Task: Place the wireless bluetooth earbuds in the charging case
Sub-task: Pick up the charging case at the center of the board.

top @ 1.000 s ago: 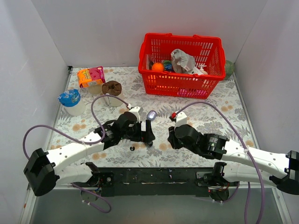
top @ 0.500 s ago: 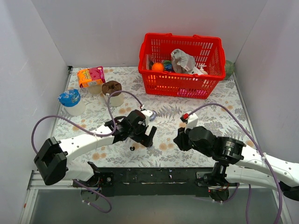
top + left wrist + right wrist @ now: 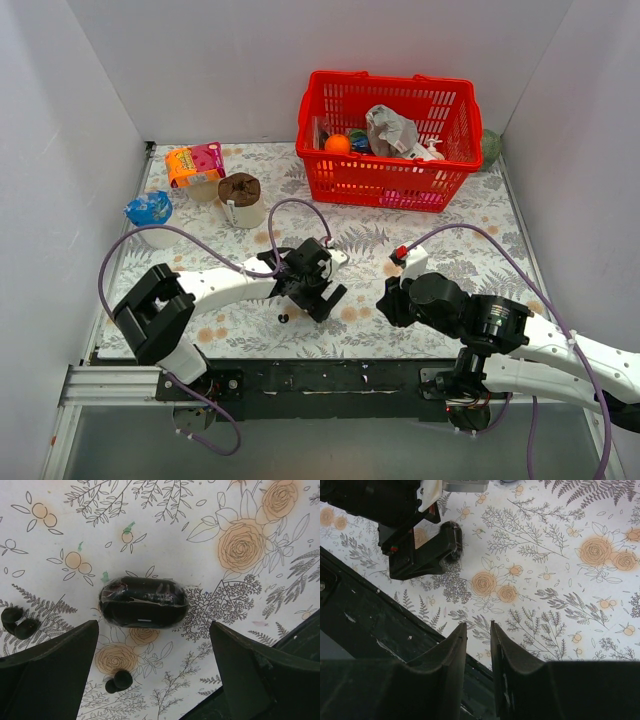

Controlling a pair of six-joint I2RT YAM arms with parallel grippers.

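My left gripper (image 3: 322, 298) (image 3: 154, 627) is open wide and empty, low over the floral cloth. A stubby black oval piece (image 3: 143, 602) lies just beyond its fingertips and also shows in the right wrist view (image 3: 452, 540). One tiny dark earbud (image 3: 119, 681) lies between the fingers and shows from above (image 3: 283, 318). A second earbud (image 3: 17, 622) lies outside the left finger. A pale lavender sliver at the top edge of the right wrist view (image 3: 507, 481) may be the charging case; I cannot tell. My right gripper (image 3: 385, 300) (image 3: 478, 630) is almost shut and empty.
A red basket (image 3: 385, 175) with items stands at the back. An orange packet (image 3: 192, 162), a brown-lidded cup (image 3: 240, 195) and a blue-lidded cup (image 3: 150, 212) stand at the back left. The black front rail (image 3: 330, 380) runs along the near edge.
My left gripper has turned and moved down; the lavender case it held up a second ago is no longer at its fingertips, and its jaws now stand open. My right arm drew back slightly.
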